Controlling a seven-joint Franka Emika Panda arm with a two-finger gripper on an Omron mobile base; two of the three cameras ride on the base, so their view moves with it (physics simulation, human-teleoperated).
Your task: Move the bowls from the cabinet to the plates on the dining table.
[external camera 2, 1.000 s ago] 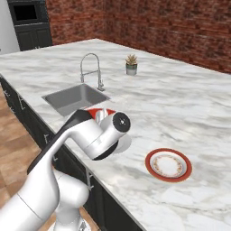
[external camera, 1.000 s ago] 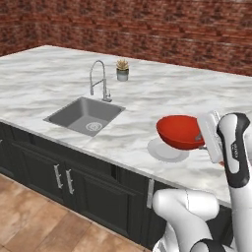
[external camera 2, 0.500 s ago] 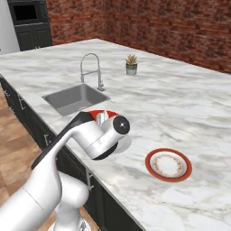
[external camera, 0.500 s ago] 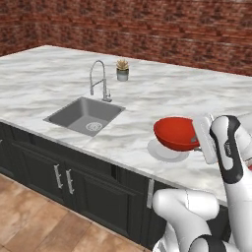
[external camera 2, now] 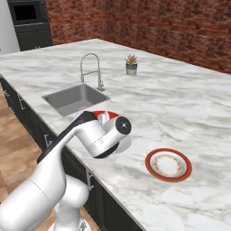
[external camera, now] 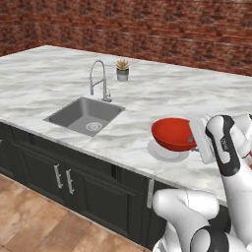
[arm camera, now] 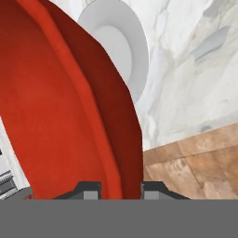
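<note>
The red bowl [external camera: 173, 134] is out of the cabinet and at the table [external camera: 49, 83], held in the air just above the white plate [external camera: 166, 151], so the first delivery looks nearly finished but not yet complete: in the left base view the bowl sits level with a sliver of plate showing under its near side, and I cannot tell whether its foot touches the plate. The tool [arm camera: 120, 189] is clenched on the bowl's rim, one dark tip on each side of the wall in the hand view, with the white plate [arm camera: 122, 46] visible beyond the bowl's edge. What seems left of this step is to lower the bowl the last bit onto the white plate and let go. After that, by my reading, the second bowl must be fetched and set on the red plate [external camera 2: 168, 164], which lies bare on the table to the right of the white plate, well apart from it, in the right base view. Counted: one bowl, two plates (one white, one red-rimmed), one sink [external camera: 84, 115] to the left of the white plate, one faucet [external camera: 99, 80] behind the sink, and one small potted plant [external camera: 122, 70] farther back beyond the faucet.
</note>
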